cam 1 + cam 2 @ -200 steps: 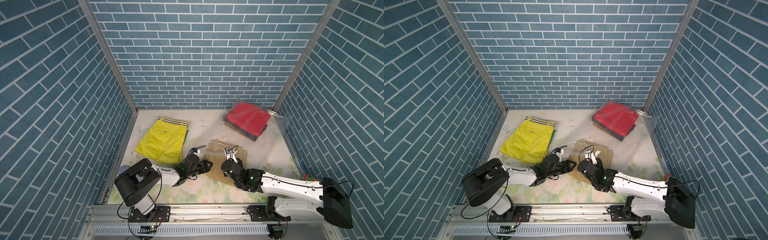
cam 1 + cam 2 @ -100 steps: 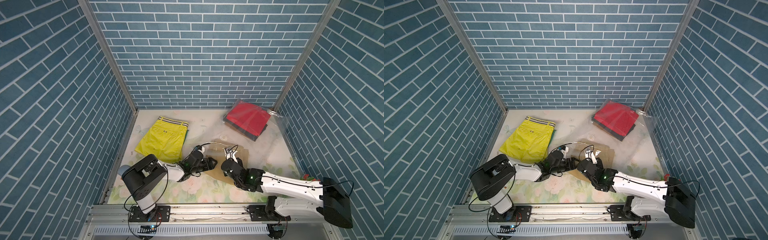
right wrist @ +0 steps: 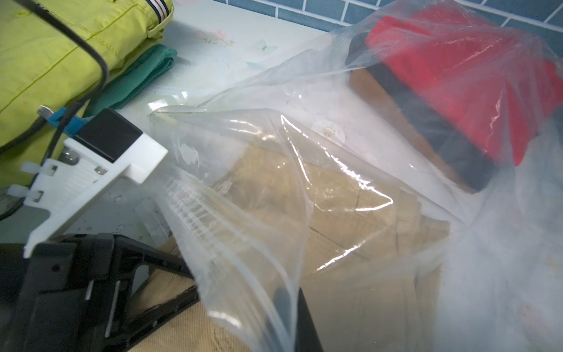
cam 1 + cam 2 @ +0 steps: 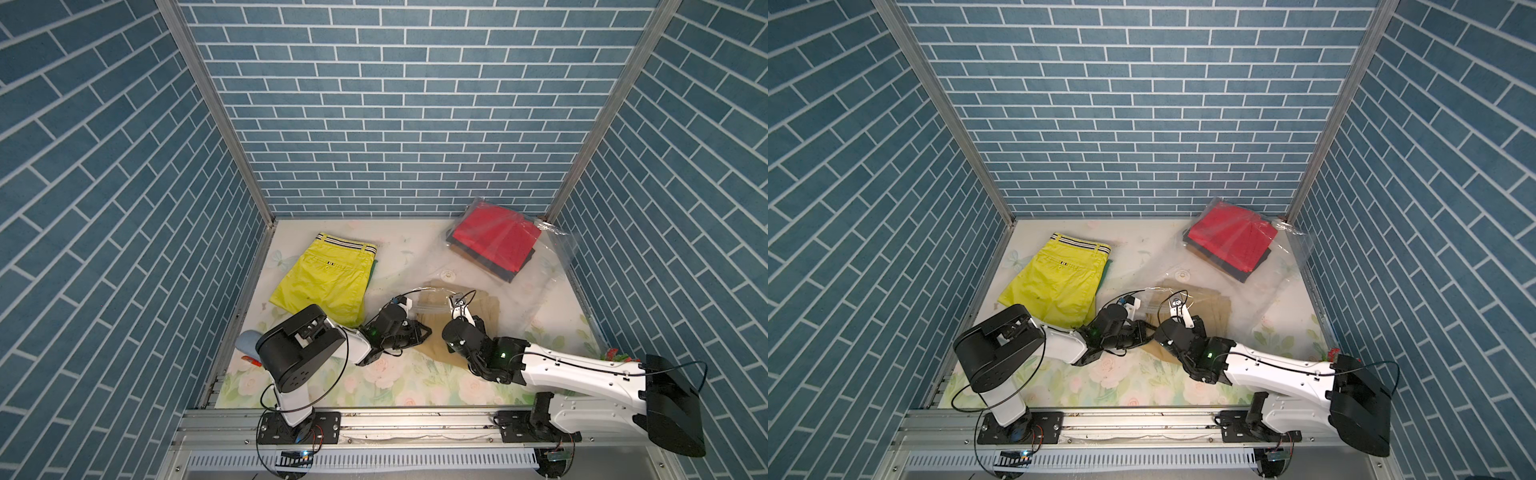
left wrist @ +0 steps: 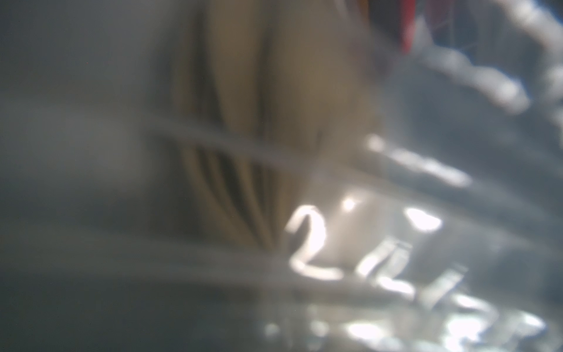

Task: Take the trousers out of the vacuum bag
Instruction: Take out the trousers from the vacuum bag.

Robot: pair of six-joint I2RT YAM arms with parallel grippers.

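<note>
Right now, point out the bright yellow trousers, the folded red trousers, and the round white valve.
bright yellow trousers [image 4: 322, 278], a top view, seat panel.
folded red trousers [image 4: 494, 239], a top view, upper face.
round white valve [image 4: 448, 274], a top view, its centre.

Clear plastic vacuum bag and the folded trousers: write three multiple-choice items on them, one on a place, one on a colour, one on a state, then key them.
1. Where do the bright yellow folded trousers lie?
A. inside the bag
B. outside the bag, on the floral table
C. on the red pair

2. Which colour tops the stack at the far end of the clear plastic vacuum bag?
A. red
B. green
C. beige

3. How does the bag's zip-seal mouth stand?
A. sealed flat
B. lifted open
C. cut off

Key: B, no plastic covers them in both top views; A, the red folded trousers lie uppermost; B, the right wrist view shows its upper layer raised above the beige folded trousers.
</note>
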